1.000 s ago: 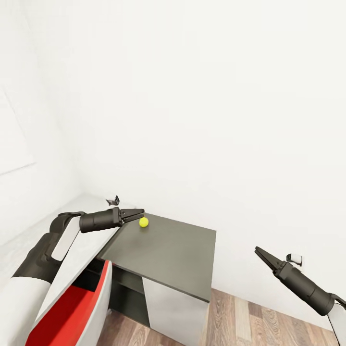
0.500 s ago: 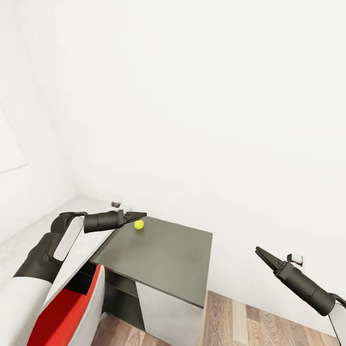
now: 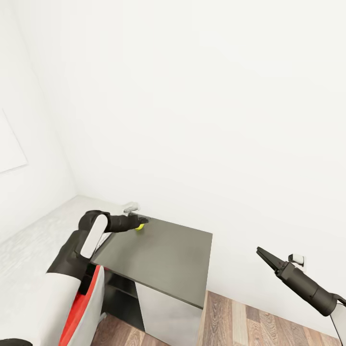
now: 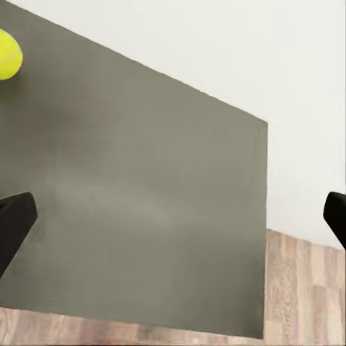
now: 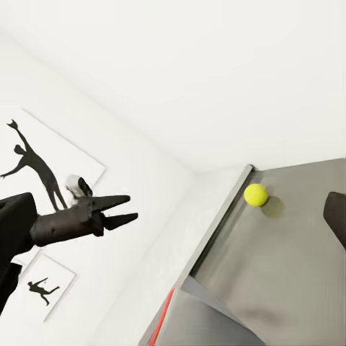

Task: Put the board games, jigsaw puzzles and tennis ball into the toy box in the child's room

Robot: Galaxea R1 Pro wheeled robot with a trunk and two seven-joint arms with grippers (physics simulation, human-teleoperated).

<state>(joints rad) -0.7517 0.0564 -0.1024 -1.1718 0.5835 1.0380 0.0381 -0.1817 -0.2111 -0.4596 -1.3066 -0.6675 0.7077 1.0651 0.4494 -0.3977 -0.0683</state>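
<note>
The ball (image 3: pixel 140 227) sits on the dark end of the desk (image 3: pixel 163 254), close to the back edge by the wall (image 3: pixel 192 96) and near the corner where the dark part meets the pale top. It is small and yellow-green, and it rests right on the desk. The left gripper (image 3: pixel 137 221) reaches over that same corner and is at the ball in the head view, with part of the ball hidden behind it. From that view I cannot tell if it touches the ball. In the left wrist view the two fingers (image 4: pixel 14 220) are spread far apart, and the ball (image 4: pixel 9 55) lies off to one side, not between them. In the right wrist view the left gripper (image 5: pixel 126 209) has a small gap between its tips. The right gripper (image 3: pixel 264 255) hangs in the air past the desk's right edge, over the wood floor (image 3: pixel 250 317), well apart from the ball. Its fingers are apart and it holds nothing.
</note>
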